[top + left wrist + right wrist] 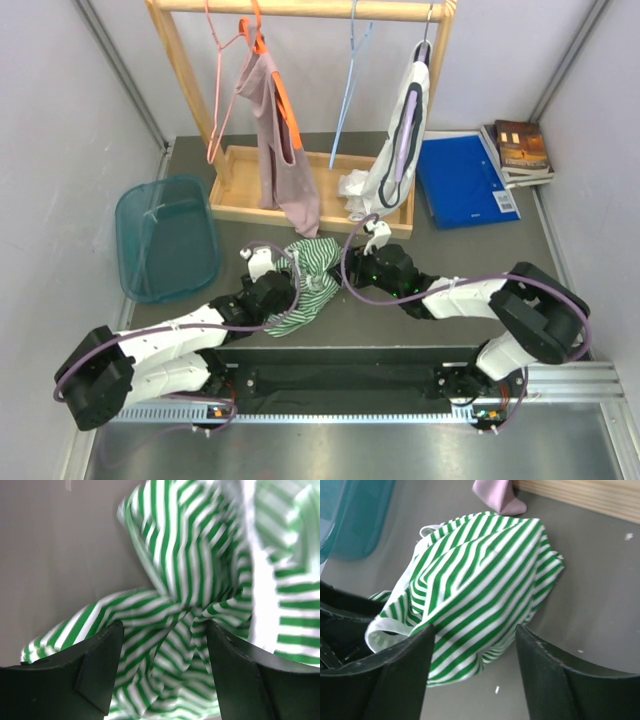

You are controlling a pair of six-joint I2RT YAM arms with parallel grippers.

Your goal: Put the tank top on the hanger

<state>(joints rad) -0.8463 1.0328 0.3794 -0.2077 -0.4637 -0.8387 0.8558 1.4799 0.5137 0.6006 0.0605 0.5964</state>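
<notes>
The tank top (308,283), green-and-white striped, lies crumpled on the grey table between my two arms. My left gripper (290,290) is at its left side. In the left wrist view this gripper (164,630) is open, its dark fingers (100,665) standing on either side of a bunched fold of the tank top (190,570). My right gripper (350,272) is at the right side, also open (475,630), with the hem of the tank top (480,585) reaching between its tips over bare table. The light-blue hanger (349,95) hangs on the wooden rail, apart from both grippers.
A wooden rack with a tray base (235,190) stands behind, carrying a pink hanger (218,95), a mauve top (282,150) on an orange hanger, and a white top (402,140). A teal basket (165,238) sits at the left; a blue folder (462,182) and books (522,150) at the right.
</notes>
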